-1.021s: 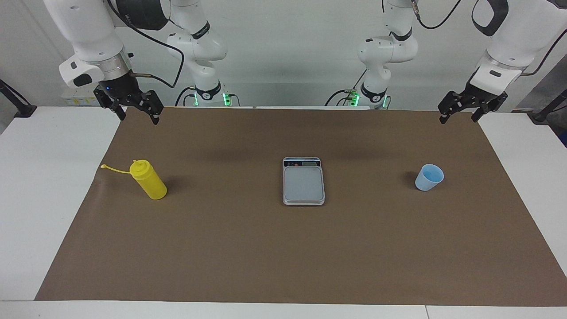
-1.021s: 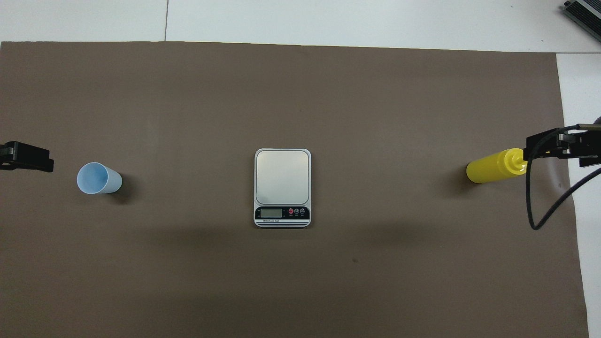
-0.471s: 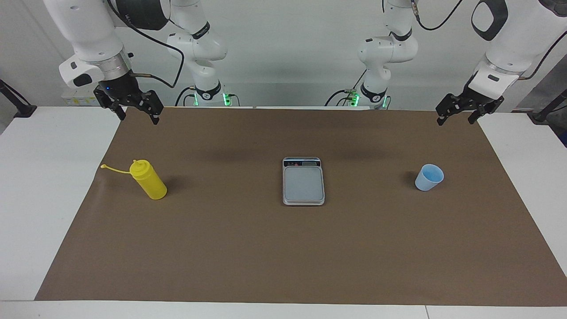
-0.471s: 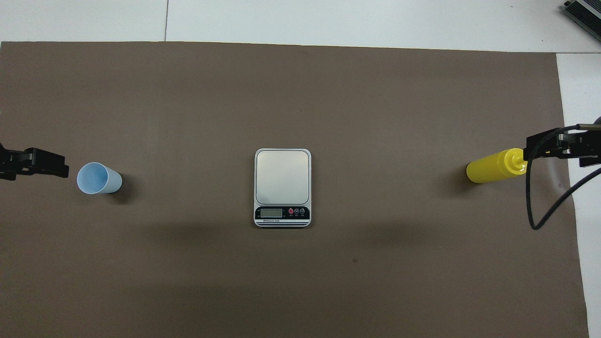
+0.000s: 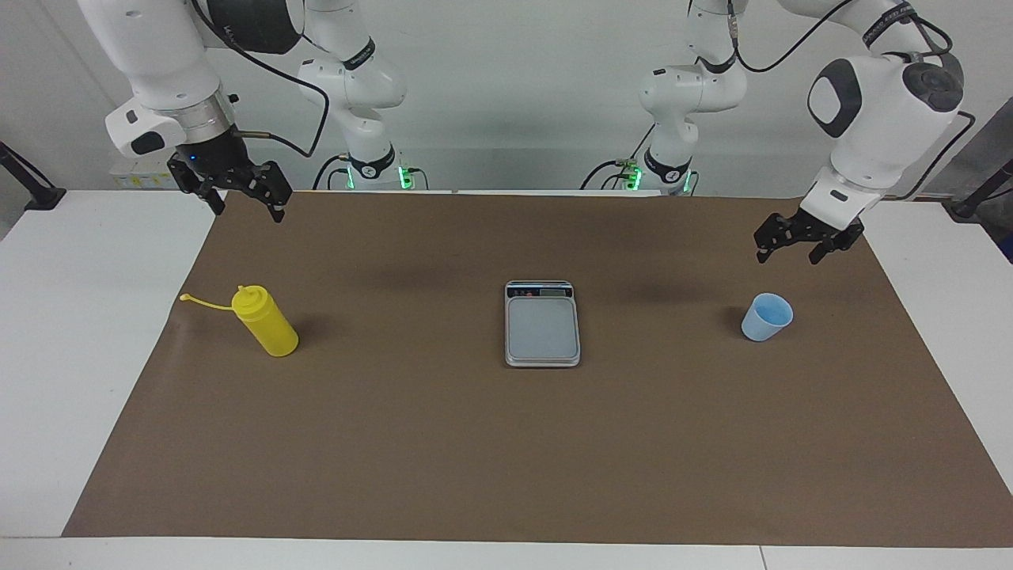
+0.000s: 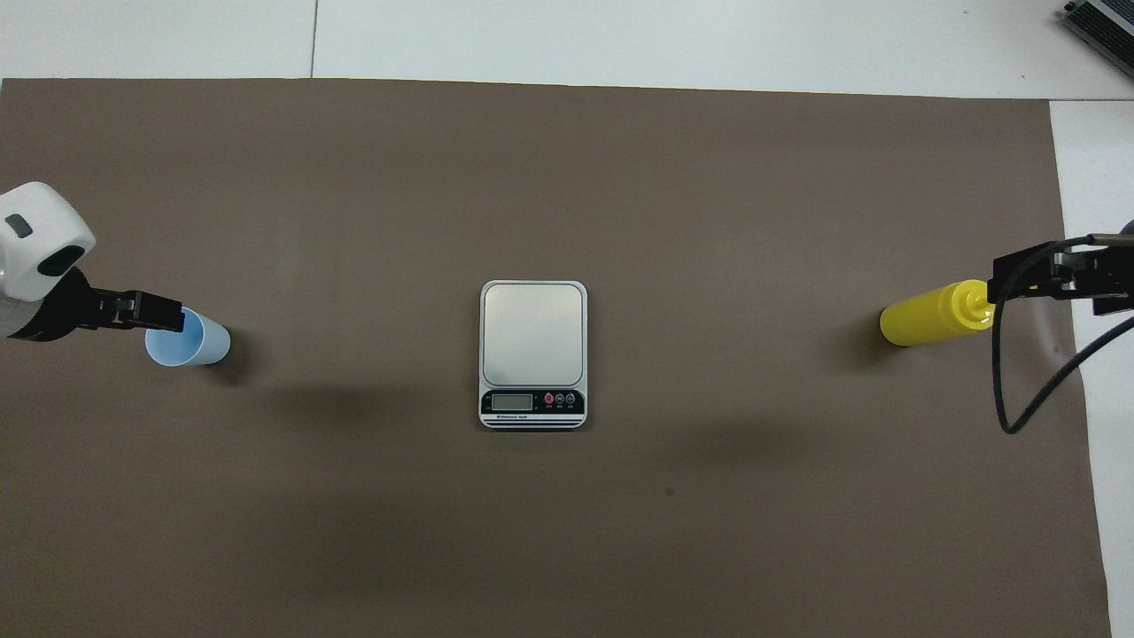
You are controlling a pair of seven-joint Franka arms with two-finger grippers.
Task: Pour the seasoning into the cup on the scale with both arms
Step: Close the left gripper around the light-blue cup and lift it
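The yellow seasoning bottle stands on the brown mat toward the right arm's end, its cap strap sticking out sideways; it also shows in the overhead view. The silver-grey scale lies bare at the mat's middle, display toward the robots. The light blue cup stands upright toward the left arm's end. My left gripper is open, in the air over the cup's rim, not touching it. My right gripper is open and waits in the air over the mat's edge beside the bottle's top.
The brown mat covers most of the white table. A black cable loops down from the right arm beside the bottle. A dark device lies at the table's corner farthest from the robots.
My left gripper has come down and moved from the table's end toward the cup, now over its rim. The right arm, bottle, cup and scale have not moved.
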